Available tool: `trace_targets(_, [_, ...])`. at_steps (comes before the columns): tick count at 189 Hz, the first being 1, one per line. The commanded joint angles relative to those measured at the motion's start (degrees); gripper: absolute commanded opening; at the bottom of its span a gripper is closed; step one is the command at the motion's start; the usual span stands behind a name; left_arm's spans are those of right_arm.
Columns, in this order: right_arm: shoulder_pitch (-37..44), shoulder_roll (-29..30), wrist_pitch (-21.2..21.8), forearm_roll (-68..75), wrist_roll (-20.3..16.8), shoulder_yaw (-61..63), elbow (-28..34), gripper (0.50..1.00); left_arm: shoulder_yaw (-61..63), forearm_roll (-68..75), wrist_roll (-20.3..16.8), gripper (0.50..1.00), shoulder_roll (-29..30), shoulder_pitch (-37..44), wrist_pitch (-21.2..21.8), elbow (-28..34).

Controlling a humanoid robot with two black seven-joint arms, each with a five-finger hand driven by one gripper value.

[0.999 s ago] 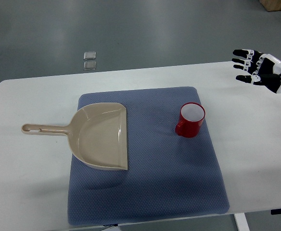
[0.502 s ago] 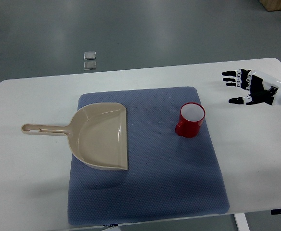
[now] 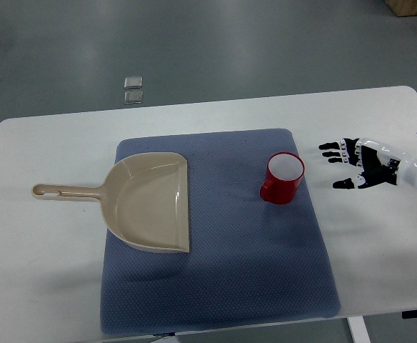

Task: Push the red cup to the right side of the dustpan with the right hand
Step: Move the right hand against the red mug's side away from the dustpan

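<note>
A grey floor is showing across the upper part of the frame, with two small clear square tiles [image 3: 133, 90] lying on it at upper left of centre. Below it a white worktop [image 3: 44, 286] is spanning the frame, and a blue-grey mat [image 3: 265, 271] is covering its middle. The red cup [image 3: 283, 179] is standing upright on the right part of the mat, its white inside facing up and its handle pointing toward the lower left. The beige dustpan [image 3: 151, 204] is lying on the left part of the mat, well apart from the cup, with its open edge facing the cup and its handle reaching left over the bare worktop. The right hand [image 3: 358, 166] is hovering over the white worktop at the right of the frame, just beside the mat's right edge and near the cup but not touching it. Its fingers [image 3: 330, 150] are spread loose toward the cup and are grasping nothing.
</note>
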Motion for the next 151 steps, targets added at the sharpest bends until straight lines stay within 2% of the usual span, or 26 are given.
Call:
trace_targets(1, [-0.4,1.9,0.0,0.1,0.0,0.0,0.0,0.934,0.0,0.0,0.0,1.000,0.0,0.0,0.0,0.0])
trace_targets(64, [-0.5,6.7,0.0,0.8,0.0,0.8,0.0,0.932,-0.2,0.0,0.0,1.000,0.0,0.0,0.0,0.0])
trace_targets(151, [-0.7,9.2,-0.4,1.1,0.0,0.8,-0.1,0.932,-0.2,0.0,0.0,1.000,0.0,0.1,0.0,0.0])
